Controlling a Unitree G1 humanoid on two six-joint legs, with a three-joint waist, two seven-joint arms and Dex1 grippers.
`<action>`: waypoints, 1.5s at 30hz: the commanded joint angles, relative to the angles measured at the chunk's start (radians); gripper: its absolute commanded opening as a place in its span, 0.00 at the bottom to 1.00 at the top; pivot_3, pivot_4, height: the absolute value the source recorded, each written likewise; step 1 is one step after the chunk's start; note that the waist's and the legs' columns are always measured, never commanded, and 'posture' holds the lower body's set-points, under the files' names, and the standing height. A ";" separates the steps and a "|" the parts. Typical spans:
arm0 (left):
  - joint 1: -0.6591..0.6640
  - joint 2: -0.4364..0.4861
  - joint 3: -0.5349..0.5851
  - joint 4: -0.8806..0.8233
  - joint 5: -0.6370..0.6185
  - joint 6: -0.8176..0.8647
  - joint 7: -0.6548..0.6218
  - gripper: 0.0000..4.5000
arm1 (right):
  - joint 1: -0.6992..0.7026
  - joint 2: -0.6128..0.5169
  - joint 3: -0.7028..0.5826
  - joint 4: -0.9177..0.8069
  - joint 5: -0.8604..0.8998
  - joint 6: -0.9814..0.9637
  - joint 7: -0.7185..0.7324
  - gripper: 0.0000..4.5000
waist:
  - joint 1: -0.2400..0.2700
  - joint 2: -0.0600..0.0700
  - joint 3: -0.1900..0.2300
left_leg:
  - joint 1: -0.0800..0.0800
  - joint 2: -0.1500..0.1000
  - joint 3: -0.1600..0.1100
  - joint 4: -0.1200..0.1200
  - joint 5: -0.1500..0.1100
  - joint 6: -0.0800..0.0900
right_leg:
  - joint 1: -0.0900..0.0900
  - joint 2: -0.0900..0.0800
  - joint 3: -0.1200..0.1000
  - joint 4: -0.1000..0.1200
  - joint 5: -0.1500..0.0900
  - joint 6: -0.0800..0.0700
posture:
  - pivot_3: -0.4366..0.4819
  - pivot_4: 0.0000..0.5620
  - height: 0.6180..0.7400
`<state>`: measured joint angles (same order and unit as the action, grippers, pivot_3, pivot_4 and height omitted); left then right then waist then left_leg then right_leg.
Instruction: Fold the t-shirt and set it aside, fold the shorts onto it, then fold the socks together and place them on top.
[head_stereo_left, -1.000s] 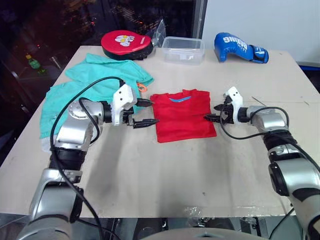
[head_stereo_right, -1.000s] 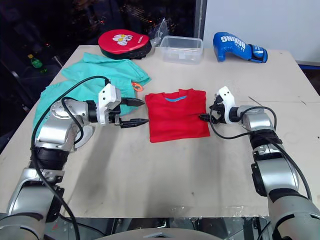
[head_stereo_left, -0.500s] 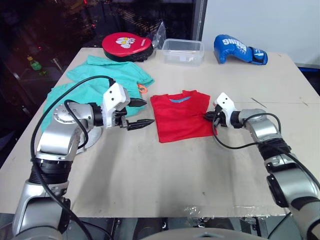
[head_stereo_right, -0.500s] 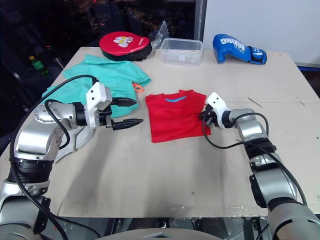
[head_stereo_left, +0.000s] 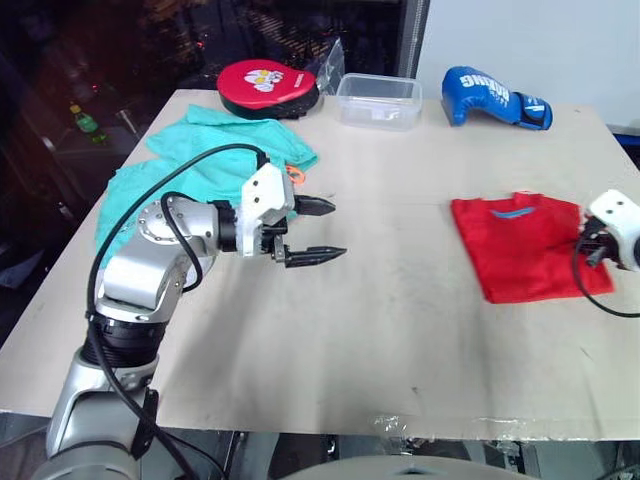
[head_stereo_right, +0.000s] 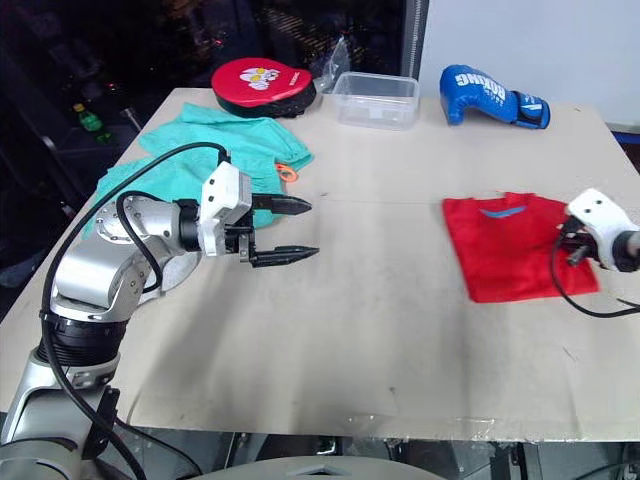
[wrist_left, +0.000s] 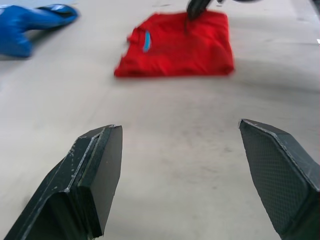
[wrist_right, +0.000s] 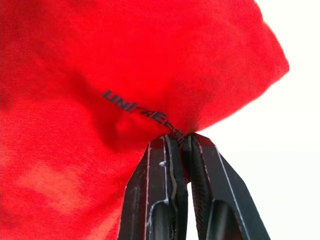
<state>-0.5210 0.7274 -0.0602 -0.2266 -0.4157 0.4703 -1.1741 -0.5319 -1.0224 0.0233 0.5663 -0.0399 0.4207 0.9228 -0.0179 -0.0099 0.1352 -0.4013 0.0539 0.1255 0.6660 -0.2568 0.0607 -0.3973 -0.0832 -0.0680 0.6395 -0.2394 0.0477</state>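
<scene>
While the red t-shirt (head_stereo_left: 528, 246) lies folded in a neat block on the right side of the table (head_stereo_left: 400, 340), the right gripper (wrist_right: 176, 142) has its two black fingers pinched tight on the shirt's right edge, with a bit of red cloth caught between the tips. On the left side, the left gripper (head_stereo_left: 312, 231) hangs over bare tabletop with its fingers spread wide and nothing in them. Just behind that arm the green shorts (head_stereo_left: 210, 165) lie spread out and rumpled, with a small orange string showing at their edge. The socks cannot be made out. Farther back, along the far edge of the table, sit a round red pad (head_stereo_left: 268, 83), a clear plastic box (head_stereo_left: 378, 99) and a blue boxing glove (head_stereo_left: 495, 96). It looks like the shirt step is almost done: the shirt is folded and off to one side. Next, the right gripper should let go of the cloth and pull away gently, so the folds do not come undone. Then the open left gripper is well placed to reach back for the shorts, which need folding and laying on the shirt.
</scene>
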 joint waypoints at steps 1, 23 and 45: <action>-0.005 0.003 0.008 -0.017 -0.004 -0.037 -0.005 0.89 | -0.016 -0.042 -0.019 0.054 -0.023 -0.042 -0.019 0.01 | -0.003 0.000 0.001 | 0.001 0.000 0.001 0.000 0.000 0.000 | 0.000 0.000 0.001 0.000 0.000 0.000 | 0.48 0.27 1.00; 0.015 -0.013 -0.051 0.025 0.032 -0.087 -0.006 0.89 | -0.031 -0.046 -0.046 0.259 -0.057 -0.253 -0.156 0.44 | 0.003 0.001 0.002 | 0.003 0.001 0.004 -0.001 0.000 0.000 | 0.000 0.000 0.004 0.000 0.000 0.000 | 0.48 0.27 1.00; -0.027 0.002 0.066 0.493 0.288 -0.355 0.302 0.89 | 0.478 0.308 -0.397 -0.923 0.806 0.071 0.085 0.99 | 0.019 -0.001 0.002 | 0.002 0.001 0.002 -0.001 -0.001 0.002 | 0.001 -0.001 0.002 0.000 0.000 0.000 | 0.48 0.27 1.00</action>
<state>-0.5266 0.7187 -0.0211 0.2396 -0.1700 0.1669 -0.9299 -0.0549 -0.7164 -0.3685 -0.2867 0.6911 0.4548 0.9946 0.0010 -0.0107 0.1376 -0.3994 0.0551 0.1273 0.6651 -0.2582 0.0627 -0.3966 -0.0846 -0.0656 0.6396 -0.2392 0.0478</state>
